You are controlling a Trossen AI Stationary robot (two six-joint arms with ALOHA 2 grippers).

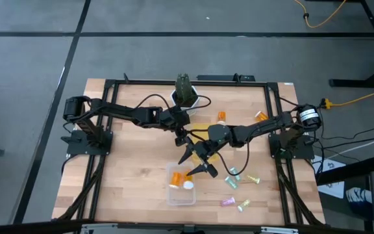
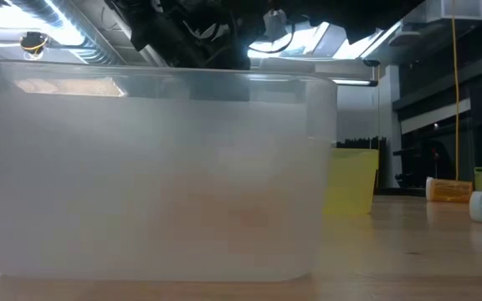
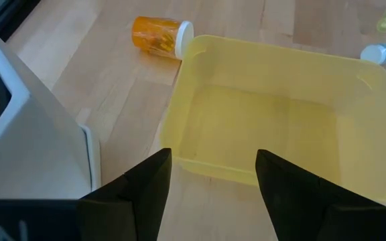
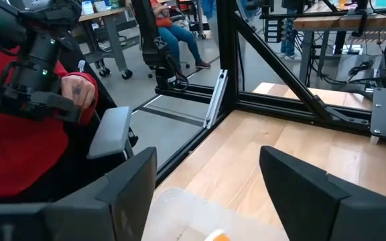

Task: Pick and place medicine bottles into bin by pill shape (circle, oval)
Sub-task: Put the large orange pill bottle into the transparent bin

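Observation:
A clear bin (image 1: 181,188) near the table's front holds an orange bottle (image 1: 180,176) and a white-capped one (image 1: 188,185). My right gripper (image 1: 198,162) hangs open above the bin's far right corner, nothing between its fingers; its wrist view shows the bin's rim (image 4: 179,201) below. My left gripper (image 3: 213,181) stands open over the near wall of an empty yellow bin (image 3: 280,127), touching nothing. Two orange bottles (image 1: 221,117) (image 1: 261,116) lie on their sides behind the arms. Several pale green and pink bottles (image 1: 234,174) lie at the front right.
A white pot with a green plant (image 1: 186,96) stands at the table's back, close beside my left gripper. A black frame (image 1: 274,130) edges the table. In the right wrist view a person in red (image 4: 19,134) sits beyond the table.

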